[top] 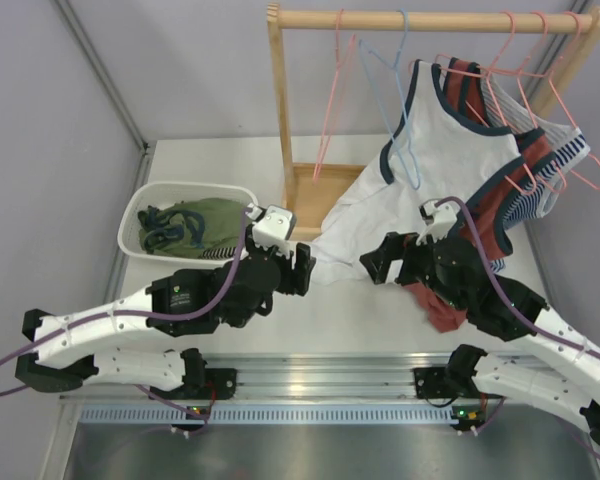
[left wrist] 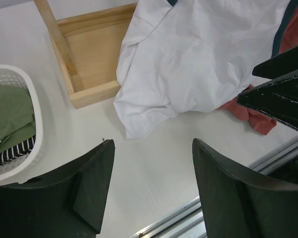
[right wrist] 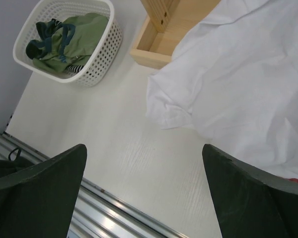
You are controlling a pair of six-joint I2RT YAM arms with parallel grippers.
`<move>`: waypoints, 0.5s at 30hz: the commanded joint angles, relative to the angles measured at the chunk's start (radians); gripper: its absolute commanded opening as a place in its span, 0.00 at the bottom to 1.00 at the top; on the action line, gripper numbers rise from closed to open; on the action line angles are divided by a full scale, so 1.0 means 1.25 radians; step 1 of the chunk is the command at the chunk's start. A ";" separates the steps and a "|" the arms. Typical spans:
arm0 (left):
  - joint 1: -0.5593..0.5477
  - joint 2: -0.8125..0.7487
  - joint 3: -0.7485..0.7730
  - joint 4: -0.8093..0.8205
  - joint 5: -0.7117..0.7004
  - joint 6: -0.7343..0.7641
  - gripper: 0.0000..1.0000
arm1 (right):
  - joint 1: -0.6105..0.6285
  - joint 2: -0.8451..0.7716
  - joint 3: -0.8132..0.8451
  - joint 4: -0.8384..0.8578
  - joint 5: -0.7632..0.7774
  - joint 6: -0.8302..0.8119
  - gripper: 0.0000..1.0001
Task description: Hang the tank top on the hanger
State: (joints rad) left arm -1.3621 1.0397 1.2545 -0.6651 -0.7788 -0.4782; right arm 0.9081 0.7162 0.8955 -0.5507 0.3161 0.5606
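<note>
The olive-green tank top (top: 198, 224) lies crumpled in a white basket (top: 140, 205) at the left; it also shows in the right wrist view (right wrist: 74, 42) and the left wrist view (left wrist: 10, 116). The light-blue hanger (top: 392, 110) hangs empty by its hook on the wooden rail (top: 420, 18). It is out of both wrist views. My left gripper (top: 303, 270) is open and empty above bare table, right of the basket (left wrist: 153, 144). My right gripper (top: 380, 262) is open and empty, facing it over the table (right wrist: 144, 148).
A white navy-trimmed top (top: 440, 150) hangs on the rack and drapes onto the table between my grippers. Red and striped garments (top: 525, 170) hang behind it on pink hangers (top: 330, 100). The rack's wooden base (top: 315, 190) stands beside the basket. A striped garment (left wrist: 12, 151) lies in the basket.
</note>
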 commanded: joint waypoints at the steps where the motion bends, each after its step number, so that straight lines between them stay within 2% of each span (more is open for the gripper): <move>1: 0.002 -0.001 0.003 0.036 -0.030 -0.011 0.69 | 0.007 -0.004 -0.001 0.016 -0.011 -0.013 1.00; 7: 0.001 0.015 0.025 -0.005 -0.092 -0.064 0.69 | 0.007 0.006 -0.002 0.010 -0.047 -0.041 1.00; 11: 0.016 0.038 0.048 -0.075 -0.179 -0.152 0.72 | 0.009 0.022 -0.005 0.002 -0.061 -0.057 1.00; 14: 0.141 0.074 0.077 -0.143 -0.132 -0.197 0.72 | 0.007 0.028 -0.014 0.013 -0.087 -0.058 1.00; 15: 0.244 0.081 0.078 -0.143 -0.064 -0.193 0.72 | 0.007 0.028 -0.016 0.017 -0.093 -0.059 1.00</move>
State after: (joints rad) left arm -1.2442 1.1145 1.3033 -0.7712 -0.9066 -0.6407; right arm 0.9081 0.7494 0.8875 -0.5507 0.2436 0.5117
